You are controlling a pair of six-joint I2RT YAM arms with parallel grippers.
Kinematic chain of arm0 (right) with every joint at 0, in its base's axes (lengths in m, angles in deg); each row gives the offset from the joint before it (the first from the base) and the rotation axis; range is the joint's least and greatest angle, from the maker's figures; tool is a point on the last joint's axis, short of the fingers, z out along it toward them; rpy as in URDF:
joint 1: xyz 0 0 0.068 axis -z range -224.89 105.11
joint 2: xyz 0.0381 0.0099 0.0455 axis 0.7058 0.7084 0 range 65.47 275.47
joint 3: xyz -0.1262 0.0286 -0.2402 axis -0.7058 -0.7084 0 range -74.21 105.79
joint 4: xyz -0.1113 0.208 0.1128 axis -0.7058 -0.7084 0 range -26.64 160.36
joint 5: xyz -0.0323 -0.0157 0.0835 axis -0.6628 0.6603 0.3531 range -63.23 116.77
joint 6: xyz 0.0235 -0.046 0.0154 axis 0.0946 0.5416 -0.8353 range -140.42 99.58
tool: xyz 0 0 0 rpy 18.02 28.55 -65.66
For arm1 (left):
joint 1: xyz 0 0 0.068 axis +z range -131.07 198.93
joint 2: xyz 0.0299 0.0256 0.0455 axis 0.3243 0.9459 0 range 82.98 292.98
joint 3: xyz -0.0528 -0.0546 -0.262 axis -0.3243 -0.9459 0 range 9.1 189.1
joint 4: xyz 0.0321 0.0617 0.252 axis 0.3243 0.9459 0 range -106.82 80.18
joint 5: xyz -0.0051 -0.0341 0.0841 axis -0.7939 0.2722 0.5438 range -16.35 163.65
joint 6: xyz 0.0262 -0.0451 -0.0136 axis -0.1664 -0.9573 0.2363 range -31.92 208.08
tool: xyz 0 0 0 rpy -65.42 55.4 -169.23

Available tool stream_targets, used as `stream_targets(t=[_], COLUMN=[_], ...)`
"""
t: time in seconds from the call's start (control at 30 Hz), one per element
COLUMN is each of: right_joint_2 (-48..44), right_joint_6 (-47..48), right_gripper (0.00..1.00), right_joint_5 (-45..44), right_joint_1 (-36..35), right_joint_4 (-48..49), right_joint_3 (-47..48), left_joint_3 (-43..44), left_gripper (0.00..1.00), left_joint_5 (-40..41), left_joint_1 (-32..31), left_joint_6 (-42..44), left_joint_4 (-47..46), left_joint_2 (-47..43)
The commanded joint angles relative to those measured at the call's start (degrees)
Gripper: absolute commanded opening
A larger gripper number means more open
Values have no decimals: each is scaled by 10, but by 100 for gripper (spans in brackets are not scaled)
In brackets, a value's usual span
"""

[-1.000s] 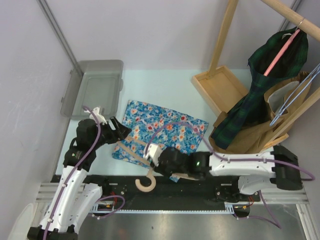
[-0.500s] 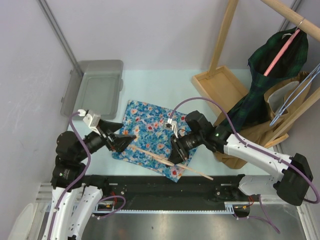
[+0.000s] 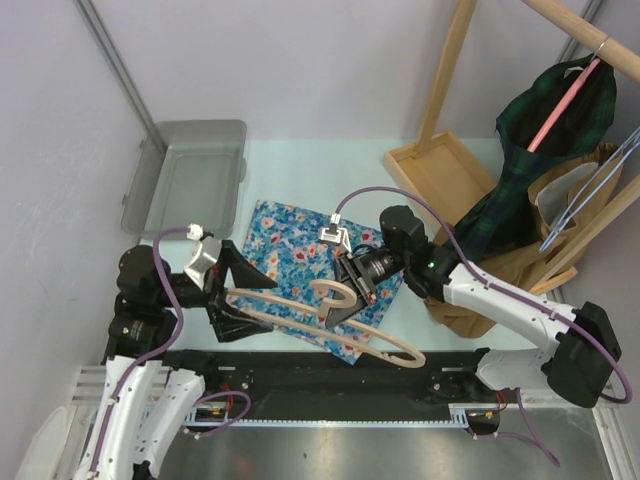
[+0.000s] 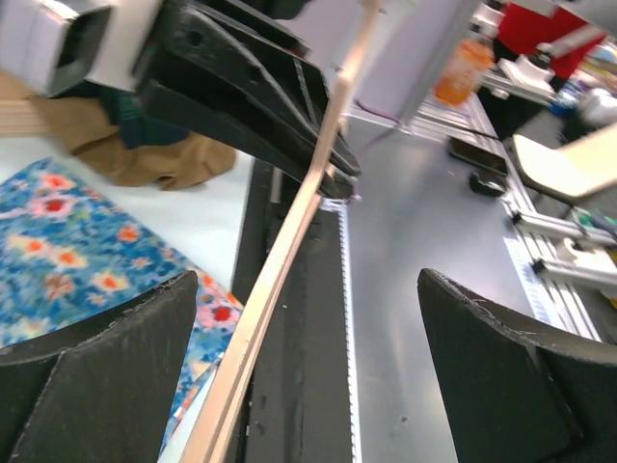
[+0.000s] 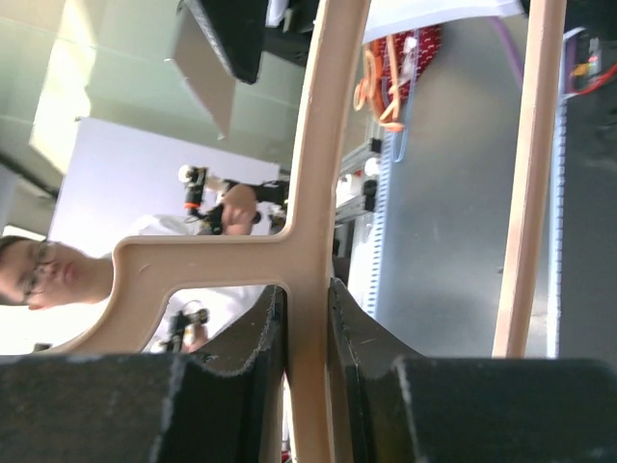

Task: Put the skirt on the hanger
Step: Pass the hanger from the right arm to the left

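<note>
The skirt (image 3: 285, 250), blue with a flower print, lies flat on the table; its edge shows in the left wrist view (image 4: 58, 260). My right gripper (image 3: 345, 300) is shut on the wooden hanger (image 3: 300, 310) near its hook and holds it above the skirt's near edge. In the right wrist view the hanger (image 5: 313, 174) stands pinched between the jaws of my right gripper (image 5: 308, 318). My left gripper (image 3: 243, 298) is open around the hanger's left end. The hanger's bar (image 4: 280, 280) crosses the gap of the left gripper (image 4: 308, 386) close to the left finger (image 4: 96, 376).
A grey lidded bin (image 3: 190, 180) sits at the back left. A wooden rack base (image 3: 445, 175) and rail stand at the right, carrying a dark plaid garment (image 3: 530, 150), wire hangers (image 3: 590, 190) and brown cloth (image 3: 500, 275). The black front rail (image 3: 330, 375) runs along the table's near edge.
My right arm has raised the hanger over the skirt, turning it broadside. My left gripper has opened wide and now straddles the hanger's left end.
</note>
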Motion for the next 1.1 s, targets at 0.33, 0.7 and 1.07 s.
stream_targets(t=[0.33, 0.7, 1.07], right_joint_2=[23, 14, 17], right_joint_6=[184, 188, 145], right_gripper=[0, 0, 0], right_joint_5=[-78, -92, -65], right_joint_1=[-34, -13, -12], right_joint_4=[-260, -269, -255], right_joint_3=[76, 107, 116], left_joint_3=[60, 69, 77], left_gripper=[77, 64, 68], left_joint_5=[56, 110, 164], left_joint_1=[-76, -157, -182], left_joint_6=[141, 178, 180], left_joint_4=[152, 218, 210], left_joint_2=[76, 109, 138])
